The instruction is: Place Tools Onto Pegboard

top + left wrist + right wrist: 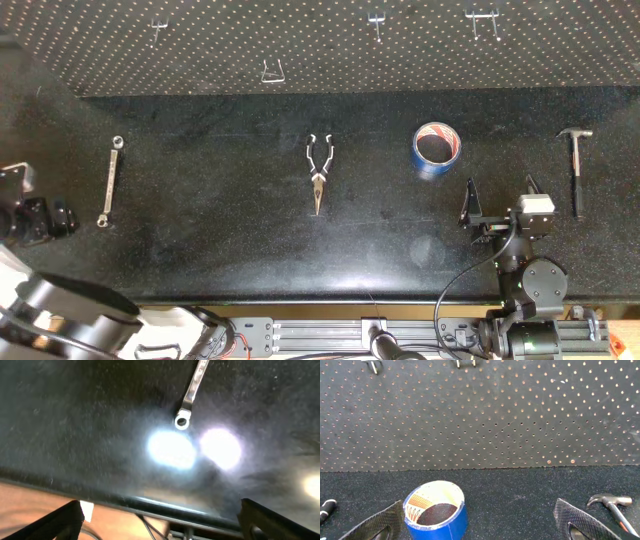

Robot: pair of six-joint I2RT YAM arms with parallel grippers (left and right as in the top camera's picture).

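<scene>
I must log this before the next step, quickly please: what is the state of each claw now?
Left claw: open, holding nothing.
Right claw: open, holding nothing.

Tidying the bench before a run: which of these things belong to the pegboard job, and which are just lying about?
Job: wrench, pliers, blue tape roll, hammer, pegboard, hooks.
Lying about: cables by the arm bases, black mat.

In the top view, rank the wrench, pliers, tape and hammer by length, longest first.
1. Wrench and hammer: they look about alike, so I can't rank them.
2. Pliers: slightly shorter.
3. Tape: shortest across, though the widest.
</scene>
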